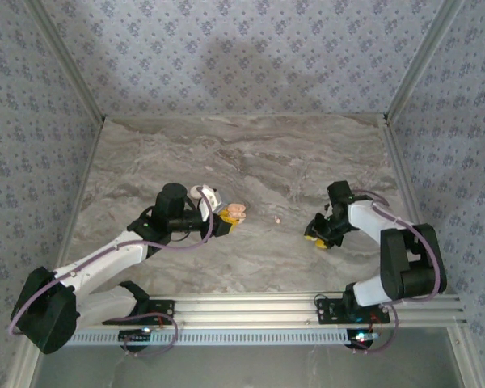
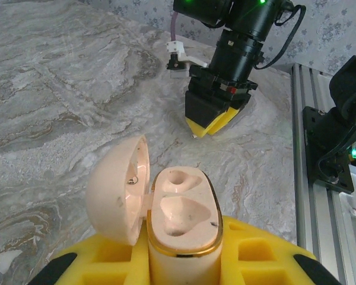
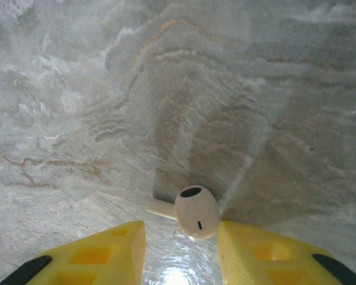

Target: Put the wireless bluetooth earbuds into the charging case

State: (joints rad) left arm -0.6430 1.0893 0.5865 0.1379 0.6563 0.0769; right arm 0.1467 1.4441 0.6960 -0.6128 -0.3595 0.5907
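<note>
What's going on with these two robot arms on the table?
They are loading earbuds into a case. The left end effector grips the charging case, its lid swung open and both wells empty. The right end effector is down at the marble table, its fingers open on either side of one earbud lying there, not yet picked up.

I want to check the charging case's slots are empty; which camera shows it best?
The left wrist view: the charging case sits close up in the left pincer, lid open, both wells empty. From the top external view it is just a small tan blob.
</note>
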